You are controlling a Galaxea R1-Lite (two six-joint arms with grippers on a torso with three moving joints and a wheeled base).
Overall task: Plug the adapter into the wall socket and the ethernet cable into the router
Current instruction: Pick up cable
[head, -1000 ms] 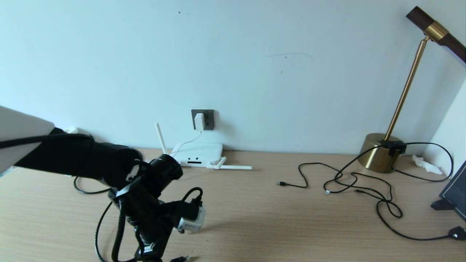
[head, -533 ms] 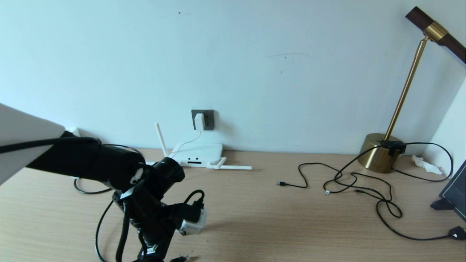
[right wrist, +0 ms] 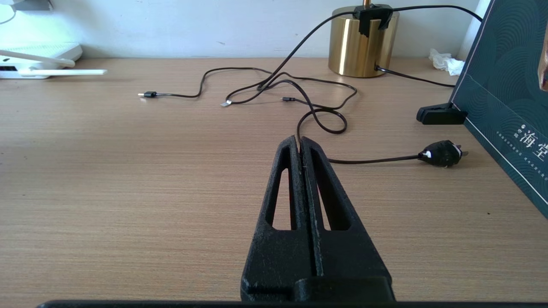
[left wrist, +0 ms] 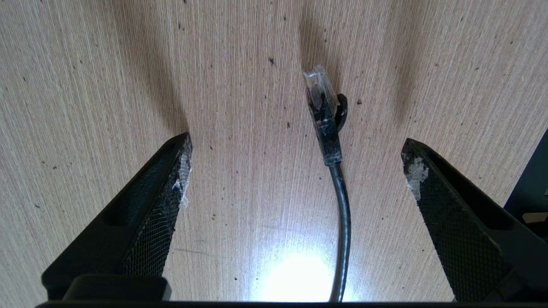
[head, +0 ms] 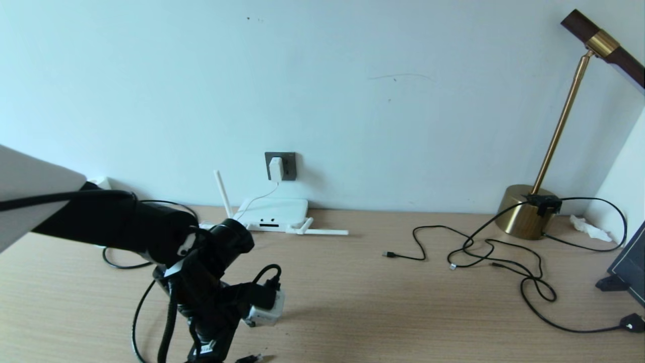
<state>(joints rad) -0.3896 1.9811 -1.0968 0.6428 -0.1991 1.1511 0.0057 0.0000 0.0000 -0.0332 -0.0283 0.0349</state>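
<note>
Ethernet cable [left wrist: 332, 141]: flat on the wooden desk [head: 403, 312], clear-tipped plug pointing away from the wrist, between the two prongs of the left gripper [left wrist: 295, 145] but touching neither. Spread wide, that claw, holding nothing, one fingertip [left wrist: 182, 156] well off to one side of the plug and the other nearer on the opposite side; aimed down at the desk's near edge in the head view, plug tip [head: 250, 358] just peeking out beside the arm. Adapter [head: 275, 168]: already seated in the wall socket [head: 280, 166], thin white cord dropping to the router [head: 273, 214], which lies flat against the wall with one antenna upright and another lying along the desk. Right gripper [right wrist: 299, 143]: fingers pressed together, gripping nothing, low over the desk and pointing toward a tangle of thin black cables [right wrist: 299, 92] and a brass lamp base [right wrist: 361, 42]; not seen in the head view. Off to the right, a black mains plug [right wrist: 441, 154] near a dark patterned box [right wrist: 505, 98].
</note>
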